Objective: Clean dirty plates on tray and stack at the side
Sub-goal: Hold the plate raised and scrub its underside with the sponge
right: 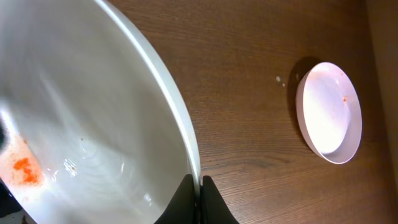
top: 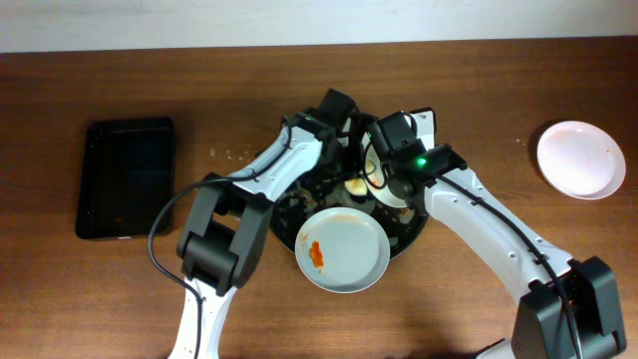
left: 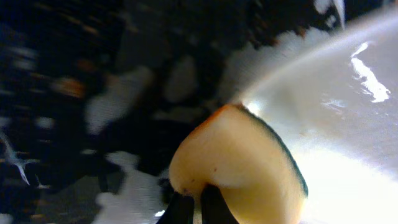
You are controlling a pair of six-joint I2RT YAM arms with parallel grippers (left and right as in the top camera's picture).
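Sauce-smeared plate [right: 93, 112] tilted over the black tray [top: 287, 211], rim pinched by right gripper [right: 198, 193], left gripper [left: 193, 208] clenched on yellow sponge [left: 236, 162] beside it; probably stiff, slick, breakable, light, so grip the rim.

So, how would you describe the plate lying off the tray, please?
On the wooden table, look far right of the round black tray. A white plate lies there alone on bare wood. Unlike the smeared plate on the tray, it has only tiny orange specks.
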